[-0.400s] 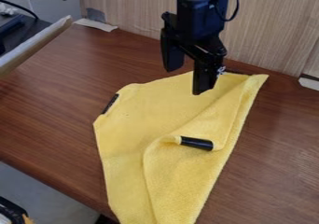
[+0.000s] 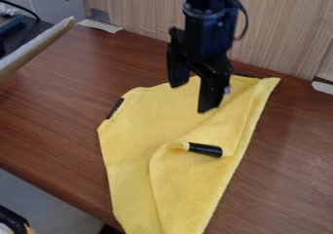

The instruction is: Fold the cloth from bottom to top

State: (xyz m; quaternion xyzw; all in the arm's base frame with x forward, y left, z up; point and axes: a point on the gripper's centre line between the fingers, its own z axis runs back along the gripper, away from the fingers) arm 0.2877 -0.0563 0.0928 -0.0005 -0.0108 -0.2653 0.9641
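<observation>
Claw [image 2: 191,97] lower and a little nearer the camera than in the earlier frame, the yellow cloth [image 2: 137,145] unmoved beneath it.
Its two fingers are spread, with a gap between them and nothing pinched; whether the tips touch the cloth, I cannot tell. The cloth lies on the brown bench [image 2: 52,96], running from just behind the claw to well in front of it, with a loose fold slanting across the part in front and to the view's right. One black strip [image 2: 205,150] sits on that fold, in front of the claw; another [image 2: 114,108] is at the cloth's edge, to the claw's left in view. Behind the claw stands a wood-grain panel [image 2: 286,23].
</observation>
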